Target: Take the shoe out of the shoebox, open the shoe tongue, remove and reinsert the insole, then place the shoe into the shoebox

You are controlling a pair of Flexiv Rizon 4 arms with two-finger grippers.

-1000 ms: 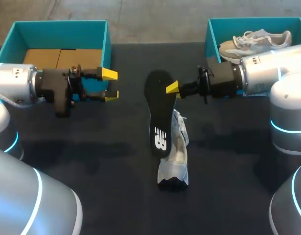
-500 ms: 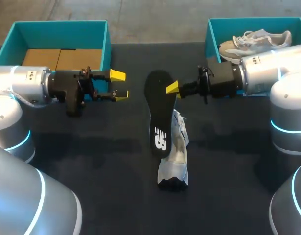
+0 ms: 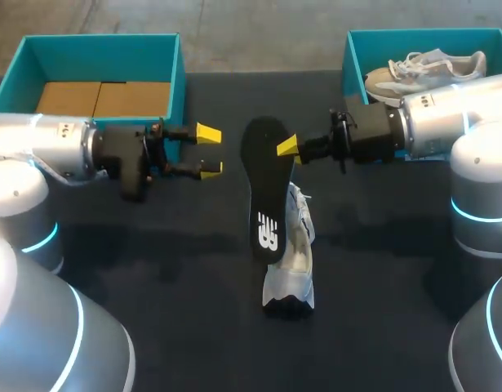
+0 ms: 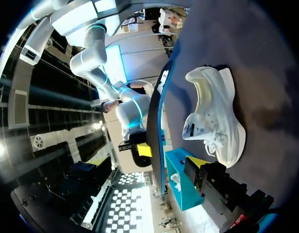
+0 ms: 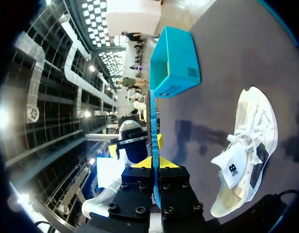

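A black insole (image 3: 263, 188) with a white logo hangs tilted above the table, its lower end over the white shoe (image 3: 295, 261). My right gripper (image 3: 288, 147) is shut on the insole's upper right edge. In the right wrist view the insole (image 5: 153, 131) shows edge-on, pinched between the yellow-tipped fingers (image 5: 148, 163), with the shoe (image 5: 244, 155) lying beside it on the dark table. My left gripper (image 3: 209, 151) stands open just left of the insole's top, holding nothing. From the left wrist view the shoe (image 4: 215, 119) stands on its sole with the insole's edge (image 4: 156, 131) beside it.
An open teal shoebox (image 3: 22, 65) with brown cardboard inside stands at the back left. A second teal box (image 3: 353, 49) at the back right holds a grey shoe (image 3: 426, 69). The tabletop (image 3: 193, 269) is dark.
My left arm has moved right, bringing its open gripper close to the insole. The right gripper, insole and shoe have stayed still.
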